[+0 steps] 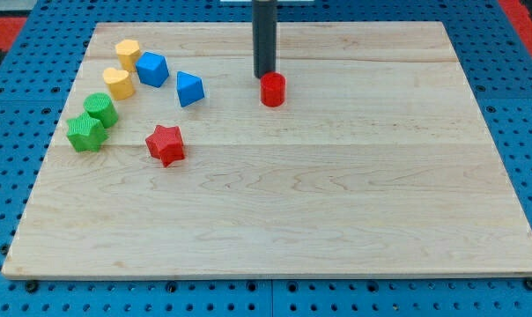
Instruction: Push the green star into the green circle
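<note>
The green star (85, 133) lies near the board's left edge. The green circle (100, 109) sits just above and to the right of it, touching it. My tip (264, 77) is at the view's top centre, far to the right of both green blocks. It stands right behind a red cylinder (272, 90), touching it or nearly so.
Two yellow blocks (128, 54) (118, 83) lie above the green pair. A blue block (151, 69) and a second blue block (189, 89) lie to their right. A red star (166, 144) lies right of the green star. The wooden board (336, 220) rests on a blue pegboard.
</note>
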`<state>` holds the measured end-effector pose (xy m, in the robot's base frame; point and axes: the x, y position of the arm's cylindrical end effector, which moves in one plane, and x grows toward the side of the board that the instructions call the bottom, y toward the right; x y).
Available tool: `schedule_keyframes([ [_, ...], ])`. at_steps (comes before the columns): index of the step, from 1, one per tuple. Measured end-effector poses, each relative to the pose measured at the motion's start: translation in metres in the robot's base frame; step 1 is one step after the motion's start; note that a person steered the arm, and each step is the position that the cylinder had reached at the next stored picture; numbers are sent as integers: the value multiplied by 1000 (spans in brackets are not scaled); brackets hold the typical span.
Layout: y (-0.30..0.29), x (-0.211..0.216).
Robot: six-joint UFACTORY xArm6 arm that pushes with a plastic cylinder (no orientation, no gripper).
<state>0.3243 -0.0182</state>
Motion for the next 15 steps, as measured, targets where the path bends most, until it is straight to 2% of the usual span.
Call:
schedule_keyframes([
  [1, -37, 46],
  [2, -38, 26],
  [3, -55, 53],
  [4, -109, 74],
  [7, -216, 114],
  [9, -235, 223],
  [10, -285, 220],
  [11, -286, 215],
  [12, -286, 172],
  [13, -287, 150],
  [14, -287, 150],
  [15, -287, 101],
])
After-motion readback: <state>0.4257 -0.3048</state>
